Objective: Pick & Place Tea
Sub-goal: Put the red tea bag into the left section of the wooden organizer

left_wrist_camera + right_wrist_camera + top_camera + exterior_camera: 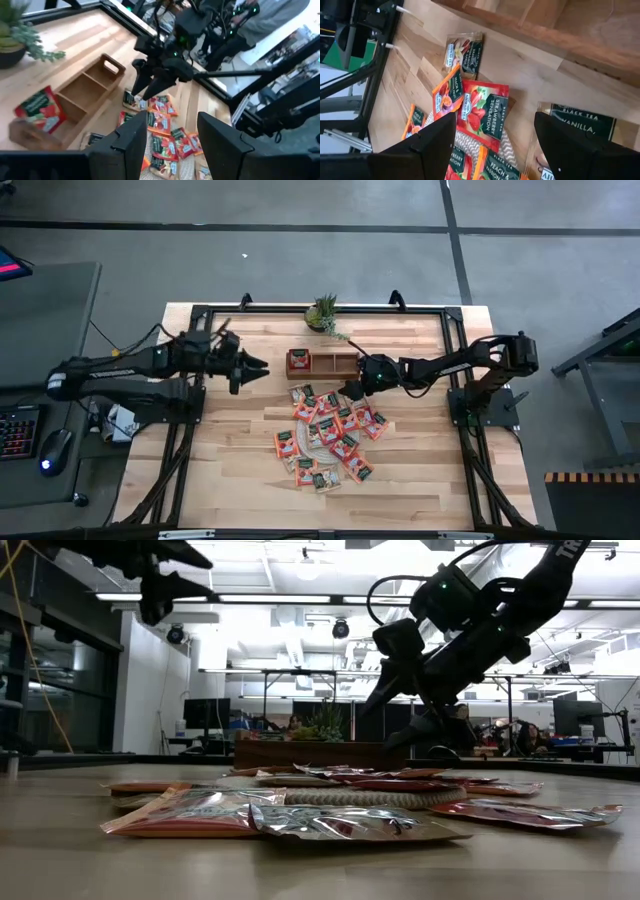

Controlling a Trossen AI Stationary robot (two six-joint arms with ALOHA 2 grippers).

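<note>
A: We begin with the large things. The wooden table (240,470) fills the middle of the high view, and the brown wooden tray (330,363) lies at its upper centre, under the small potted plant (322,313).

B: And the claws? We see the right gripper (352,390) in the centre of the high view, just below the right end of the tray. Its fingers are spread wide and nothing is between them; in its wrist view we see only table and sachets in the gap.

A: Yes, it hangs low over the upper edge of the tea sachets (330,435), but we cannot tell if it touches one. The left gripper (258,367) is at the left of the tray, high over the table. Its two fingers stand apart and hold nothing.

B: The tea lies in a loose heap at the centre of the table, below the tray, partly on a round woven mat (370,798). The sachets are small flat squares, mostly orange-red with dark green labels, a few pale.

A: One red sachet (39,106) already lies in the left compartment of the tray.
</note>
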